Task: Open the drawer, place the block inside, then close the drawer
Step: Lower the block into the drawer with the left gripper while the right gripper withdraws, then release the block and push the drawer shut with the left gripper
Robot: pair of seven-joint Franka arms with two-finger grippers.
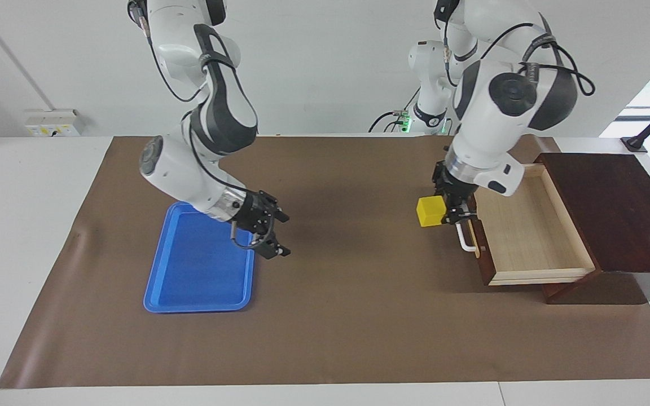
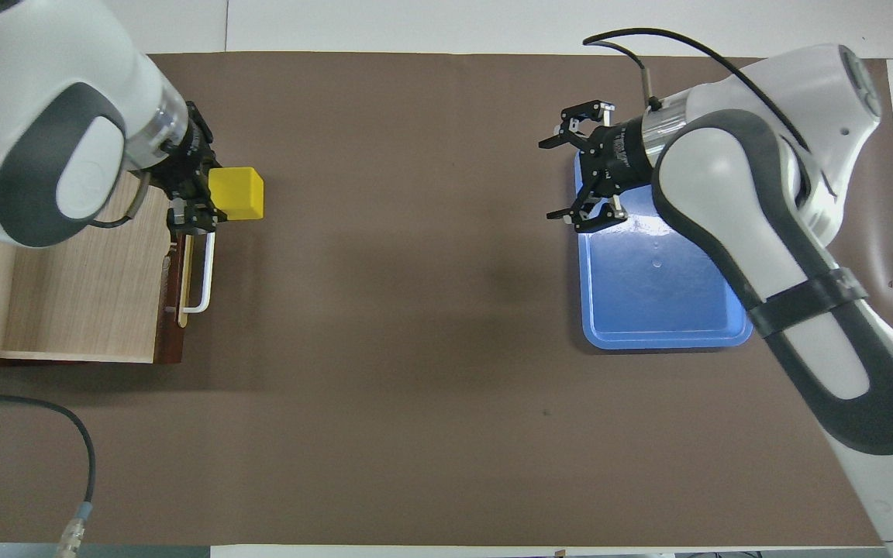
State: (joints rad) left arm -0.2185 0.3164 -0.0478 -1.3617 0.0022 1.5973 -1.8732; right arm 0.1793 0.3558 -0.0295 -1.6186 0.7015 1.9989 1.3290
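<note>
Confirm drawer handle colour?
White bar handle on the open drawer, mounted on a tan strip; clearest in the overhead view.

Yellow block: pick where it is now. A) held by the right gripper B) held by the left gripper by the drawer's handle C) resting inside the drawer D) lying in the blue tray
B: the left gripper is shut on the block beside the open drawer's handle.

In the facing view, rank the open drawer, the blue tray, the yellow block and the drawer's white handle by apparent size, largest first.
1. Drawer, though the blue tray looks close to it in area, so that order is unsure.
2. Blue tray.
3. Yellow block, raised above the mat, so nearness may inflate it.
4. White handle, partly hidden.
</note>
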